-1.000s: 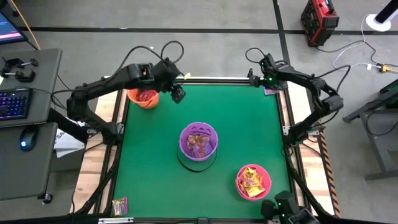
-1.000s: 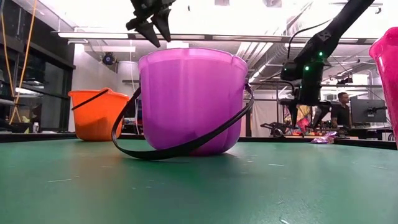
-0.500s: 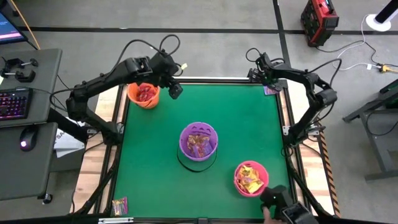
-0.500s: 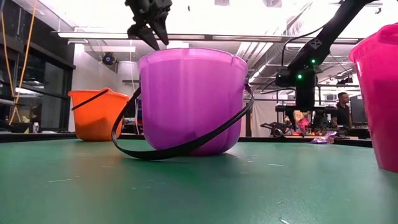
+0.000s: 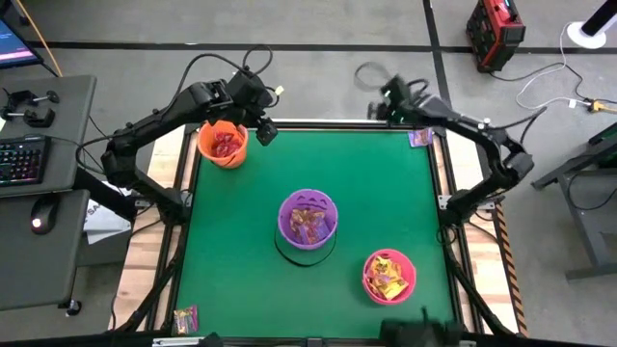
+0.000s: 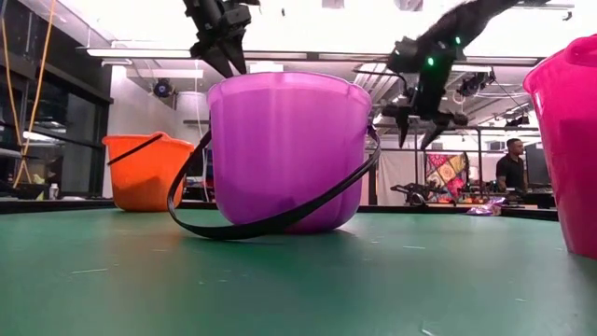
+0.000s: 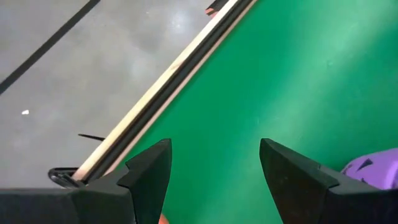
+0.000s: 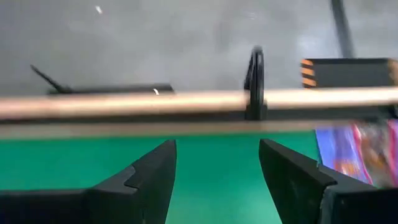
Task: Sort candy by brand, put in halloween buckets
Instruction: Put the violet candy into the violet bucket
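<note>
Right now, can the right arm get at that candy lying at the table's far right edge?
Probably yes. The right gripper hangs open above the far edge, the candy lies close by, and nothing stands between them.

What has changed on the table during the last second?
The right end effector rose and swung left along the far edge, away from the candy packet at the corner. The left end effector drew back toward the orange bucket. The pink bucket shifted slightly. The purple bucket stayed.

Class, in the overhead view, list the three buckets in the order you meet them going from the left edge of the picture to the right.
Orange bucket → purple bucket → pink bucket.
</note>
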You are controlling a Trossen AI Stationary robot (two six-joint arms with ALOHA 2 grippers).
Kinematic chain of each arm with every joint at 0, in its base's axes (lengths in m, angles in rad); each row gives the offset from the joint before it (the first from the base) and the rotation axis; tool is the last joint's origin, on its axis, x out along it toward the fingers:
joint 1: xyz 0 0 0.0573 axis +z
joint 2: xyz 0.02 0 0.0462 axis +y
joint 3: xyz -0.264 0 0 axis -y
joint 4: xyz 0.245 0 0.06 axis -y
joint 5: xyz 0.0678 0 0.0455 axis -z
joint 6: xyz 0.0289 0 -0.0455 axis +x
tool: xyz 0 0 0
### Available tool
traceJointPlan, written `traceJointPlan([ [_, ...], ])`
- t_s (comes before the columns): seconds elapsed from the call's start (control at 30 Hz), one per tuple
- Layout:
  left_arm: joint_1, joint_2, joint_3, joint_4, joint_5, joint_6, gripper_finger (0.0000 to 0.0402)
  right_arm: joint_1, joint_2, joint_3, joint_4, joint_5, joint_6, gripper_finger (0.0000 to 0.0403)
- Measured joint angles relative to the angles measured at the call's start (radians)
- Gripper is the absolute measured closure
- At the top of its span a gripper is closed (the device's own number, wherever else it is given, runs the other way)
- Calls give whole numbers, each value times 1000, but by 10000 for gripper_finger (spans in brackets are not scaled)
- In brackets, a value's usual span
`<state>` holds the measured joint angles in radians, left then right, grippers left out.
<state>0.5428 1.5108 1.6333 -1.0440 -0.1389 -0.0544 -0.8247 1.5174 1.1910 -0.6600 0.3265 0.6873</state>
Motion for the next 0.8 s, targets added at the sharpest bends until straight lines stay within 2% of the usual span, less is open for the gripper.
traceJointPlan([
  [0.13, 31, 0, 0, -6, 56, 37, 169, 126, -63, -74, -166, 136, 162, 181],
  [0.23, 50, 0, 0, -11, 94, 53, 169, 123, -165, -181, -259, 144, 311, 181],
  [0.37, 67, 0, 0, -7, 109, 81, 169, 82, -298, -284, -225, 140, 424, 181],
  [0.57, 74, 0, 0, -6, 109, 91, 169, -16, -225, -397, -196, 156, 655, 181],
  [0.7, 74, 0, 0, -6, 109, 77, 169, -60, -153, -451, -8, 120, 706, 181],
  [0.8, 74, 0, 0, -5, 109, 61, 169, -68, -79, -447, 67, 111, 737, 181],
])
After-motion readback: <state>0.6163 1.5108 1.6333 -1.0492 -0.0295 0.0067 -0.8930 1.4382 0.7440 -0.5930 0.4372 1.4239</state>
